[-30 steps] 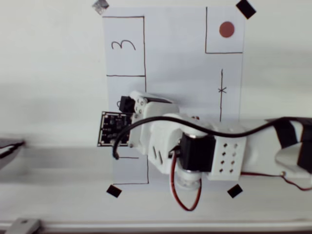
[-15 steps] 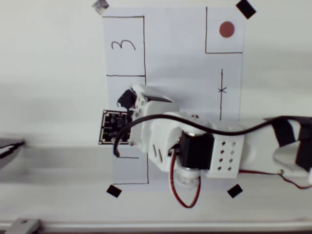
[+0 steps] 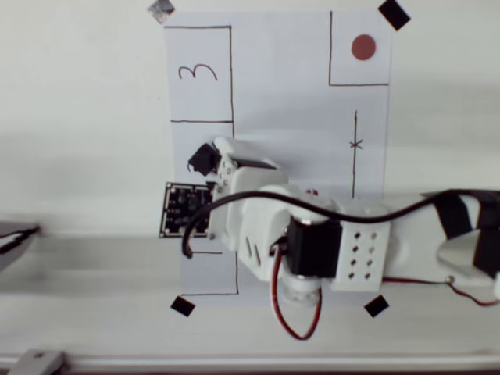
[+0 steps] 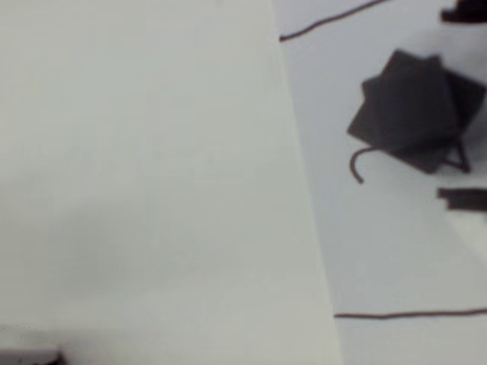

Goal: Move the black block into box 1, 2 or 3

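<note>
Since the black block sits on the numeral in the box, we should lift straight clear, and our jaws are parted.

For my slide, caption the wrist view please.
Black block resting on white paper over a handwritten mark, between two pen lines.

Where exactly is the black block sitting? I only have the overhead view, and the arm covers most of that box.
Observer: In the wrist view the black block lies flat on the white paper, between two pen lines of the box.
Operator: Square to the lines?
Observer: No, it is turned at a clear angle to them.
Operator: Covering any markings?
Observer: Yes, it sits over part of a handwritten stroke. A curl of the stroke sticks out at the block's lower left in the wrist view.
</note>
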### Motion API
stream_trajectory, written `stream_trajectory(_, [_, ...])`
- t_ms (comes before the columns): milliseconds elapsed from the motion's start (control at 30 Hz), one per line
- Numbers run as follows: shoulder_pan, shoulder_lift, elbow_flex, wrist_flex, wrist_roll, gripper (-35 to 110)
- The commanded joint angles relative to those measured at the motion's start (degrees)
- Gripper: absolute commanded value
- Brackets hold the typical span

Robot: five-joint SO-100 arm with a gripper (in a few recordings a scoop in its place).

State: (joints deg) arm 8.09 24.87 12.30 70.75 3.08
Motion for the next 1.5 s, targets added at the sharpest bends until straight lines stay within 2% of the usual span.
stream_trajectory(0, [-0.62,12.39,5.19,1.23,1.49,21])
stream_trajectory(300, [-4.83,40.78,37.35,1.32,1.05,18])
stream_trajectory(467, [-6.68,54.84,54.32,1.41,-0.79,2])
stream_trajectory(600, [-7.29,65.57,67.15,1.41,-4.57,0])
stream_trajectory(1467, [-12.83,119.18,118.92,1.41,-9.93,0])
